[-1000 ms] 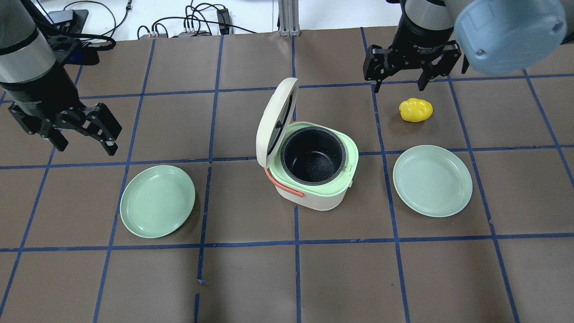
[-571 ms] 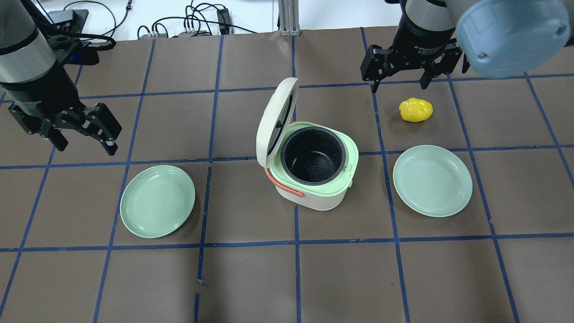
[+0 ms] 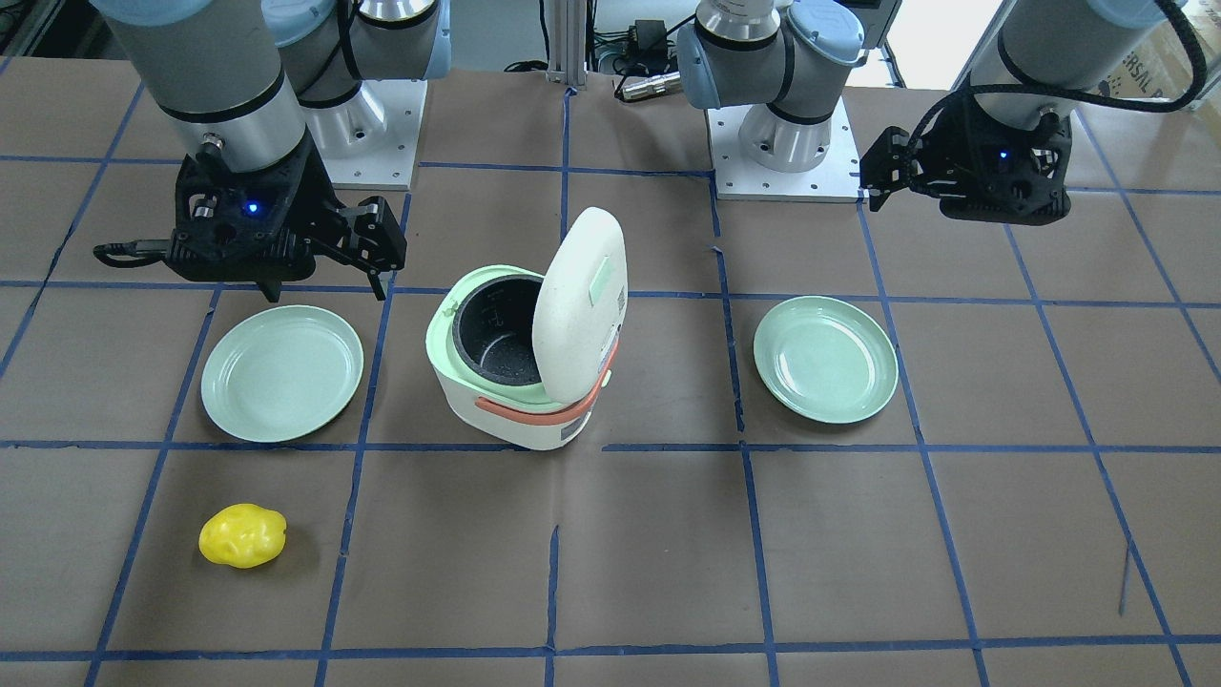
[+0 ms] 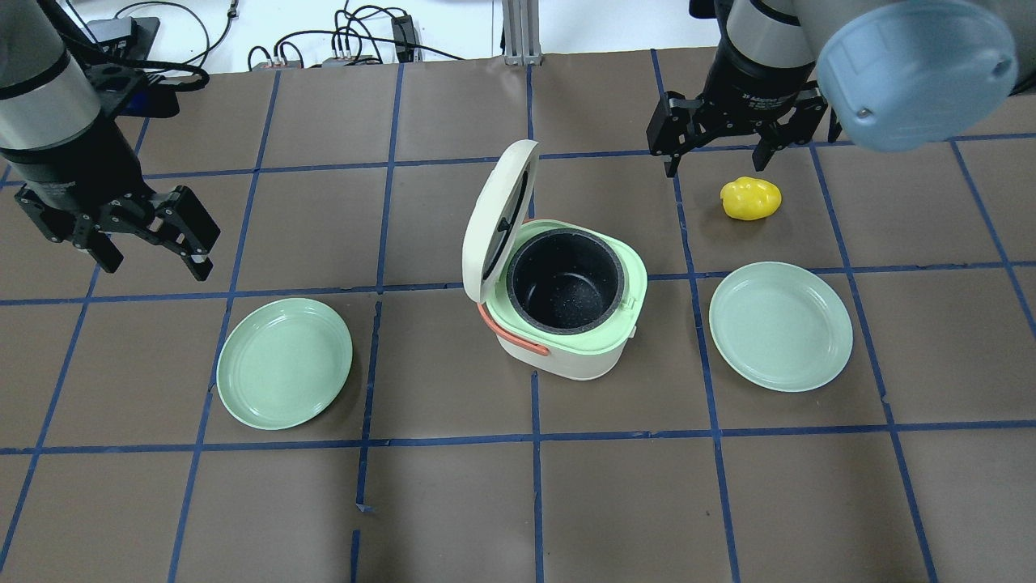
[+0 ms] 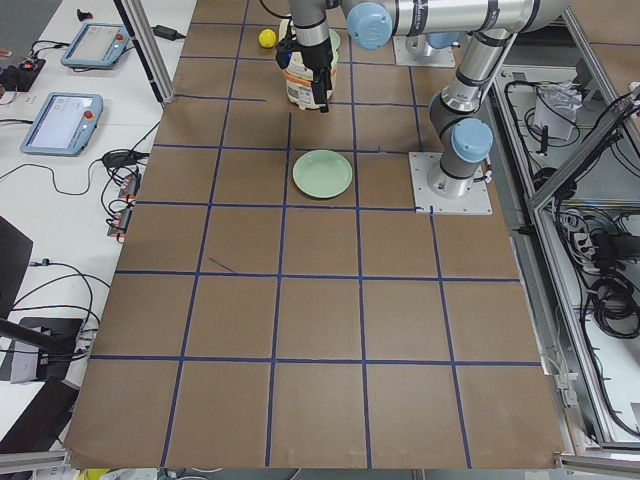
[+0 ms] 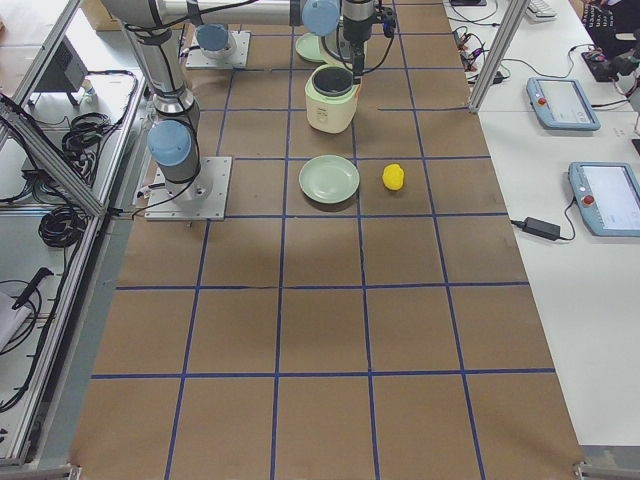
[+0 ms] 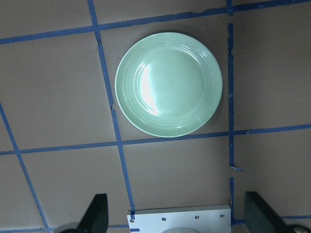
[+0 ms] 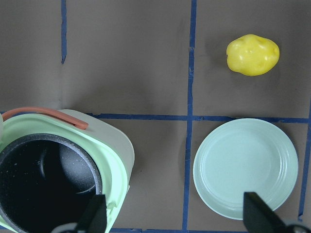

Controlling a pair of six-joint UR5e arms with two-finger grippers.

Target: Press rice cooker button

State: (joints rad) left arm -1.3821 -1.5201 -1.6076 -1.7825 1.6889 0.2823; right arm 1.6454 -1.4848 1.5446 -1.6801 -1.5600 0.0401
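The rice cooker (image 4: 579,352) stands mid-table, white with a mint-green rim, a coral-orange handle and a dark, empty inner pot. Its lid (image 4: 495,219) stands open and upright on the left side. It also shows in the front view (image 3: 515,410) and in the right wrist view (image 8: 119,145). My right gripper (image 4: 716,160) is open and empty, hovering beyond and to the right of the cooker. My left gripper (image 4: 154,261) is open and empty, far to the cooker's left.
A mint-green plate (image 4: 285,363) lies left of the cooker, below my left gripper. A second plate (image 4: 781,325) lies to the cooker's right. A yellow lumpy object (image 4: 751,198) lies beyond that plate, just below my right gripper. Cables lie along the table's far edge.
My right gripper has barely moved. My left gripper, the cooker and the plates have not moved.
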